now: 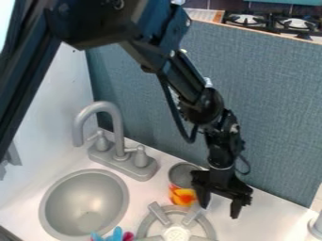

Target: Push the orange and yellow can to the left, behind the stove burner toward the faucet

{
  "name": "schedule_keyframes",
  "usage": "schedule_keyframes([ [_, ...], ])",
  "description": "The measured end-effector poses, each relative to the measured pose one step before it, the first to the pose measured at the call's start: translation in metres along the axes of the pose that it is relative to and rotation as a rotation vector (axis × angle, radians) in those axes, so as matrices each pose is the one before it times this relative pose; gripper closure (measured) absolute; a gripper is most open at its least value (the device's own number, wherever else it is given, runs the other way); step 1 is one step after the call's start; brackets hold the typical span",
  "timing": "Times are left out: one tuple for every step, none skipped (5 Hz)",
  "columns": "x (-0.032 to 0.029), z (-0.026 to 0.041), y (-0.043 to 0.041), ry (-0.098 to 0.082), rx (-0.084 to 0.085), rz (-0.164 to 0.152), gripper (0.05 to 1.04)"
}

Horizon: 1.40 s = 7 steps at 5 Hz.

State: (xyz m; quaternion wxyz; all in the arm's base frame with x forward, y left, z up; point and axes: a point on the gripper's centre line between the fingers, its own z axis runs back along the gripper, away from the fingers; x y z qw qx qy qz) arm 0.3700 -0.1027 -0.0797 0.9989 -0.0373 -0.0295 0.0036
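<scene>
**Ops:** Gripper state?

**Me:** My gripper (220,211) is spread, nothing pinched. It hangs low over the counter (267,218).

**Ops:** Nearest thing?

**Me:** The can (183,196), orange and yellow on its side. Upright, just beside one of my fingers, at the burner's (159,213) back edge. Contact: can't tell.

**Ops:** Further out?

**Me:** Faucet (114,113) and sink (83,197) toward the left of the view. Blue-and-pink thing (116,235) at the bottom edge, partly cut off.

**Ops:** Progress?

**Me:** Done: I'm down at can level, my read. No grip, no lift. Left: any hold on the can. Whether its spot is final, can't judge.
</scene>
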Motion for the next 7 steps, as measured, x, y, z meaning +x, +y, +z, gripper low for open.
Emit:
schedule_keyframes([
  [-0.00104, 0.0139, 0.01382, -0.0067, 0.0817, 0.0375, 0.083],
  [-0.00077, 0.00378, 0.01041, -0.0119, 0.0943, 0.0636, 0.083],
  [0.0015, 0.0002, -0.00283, -0.0295, 0.0047, 0.0146, 0.083],
  [-0.00252, 0.01831, -0.00758, -0.0075, -0.047, -0.0158, 0.083],
  [-0.02572, 0.02915, -0.0202, 0.0599, -0.1329, -0.0738, 0.083],
  [-0.0308, 0.03767, 0.0011, 0.025, -0.0328, -0.0129, 0.083],
  [-0.02789, 0.01719, 0.01327, 0.0373, 0.1322, 0.009, 0.083],
])
